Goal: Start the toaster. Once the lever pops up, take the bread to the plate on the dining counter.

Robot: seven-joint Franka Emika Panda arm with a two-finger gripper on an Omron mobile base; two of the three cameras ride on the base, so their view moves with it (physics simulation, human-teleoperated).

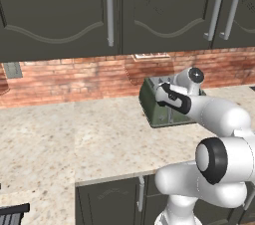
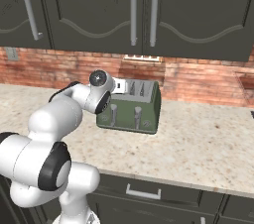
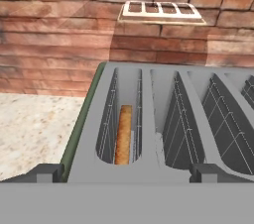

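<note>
Step in hand: starting toaster [image 2: 131,109]; bread [image 3: 123,135] sunk in leftmost slot; gripper [image 3: 126,172] spread wide, empty, above slots. Next: reach front lever [image 2: 113,114], press down

The toaster [image 3: 163,119] just ahead of the jaws has a matt silvery metal top and smooth olive-green sides. In its slot, the bread [image 3: 123,134] looks rough and toasted brown. The countertop [image 1: 74,129] is speckled beige stone; behind it, the wall [image 3: 59,34] is rough red brick.
</note>
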